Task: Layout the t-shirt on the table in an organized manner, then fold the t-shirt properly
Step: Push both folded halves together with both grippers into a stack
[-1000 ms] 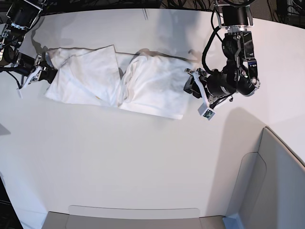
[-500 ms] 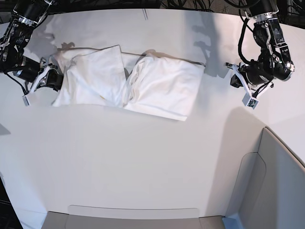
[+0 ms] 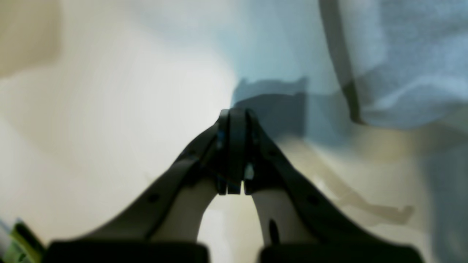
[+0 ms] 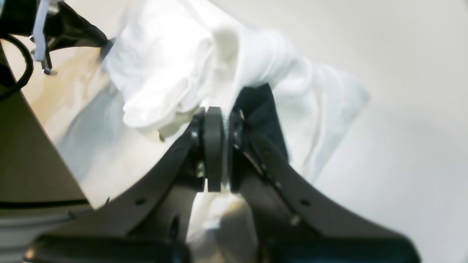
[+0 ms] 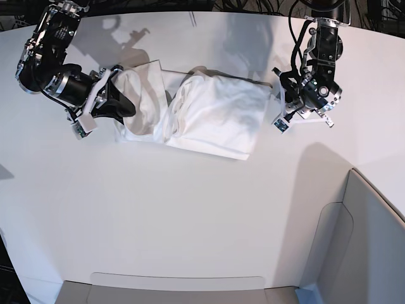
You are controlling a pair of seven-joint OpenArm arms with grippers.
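The white t-shirt (image 5: 215, 117) lies bunched across the far part of the table (image 5: 190, 215), plain side up, with no print showing. My right gripper (image 5: 126, 109) is at the shirt's left end, shut on a fold of the white cloth (image 4: 175, 73). In the right wrist view the fabric is pinched between the fingertips (image 4: 214, 120). My left gripper (image 5: 278, 88) sits just off the shirt's right edge, above the table. Its jaws are shut with nothing between them (image 3: 234, 113). The shirt edge (image 3: 402, 73) lies to its left.
A grey padded panel (image 5: 370, 240) rises at the near right corner, and a low grey strip (image 5: 177, 288) runs along the near edge. Dark cables (image 5: 266, 5) hang beyond the far edge. A black cable and bracket (image 4: 47, 25) show at the right wrist view's upper left.
The right gripper has pulled the shirt's left end to the right, bunching it over itself. The left gripper let go of the right edge, shut, swung away and came back beside that edge.
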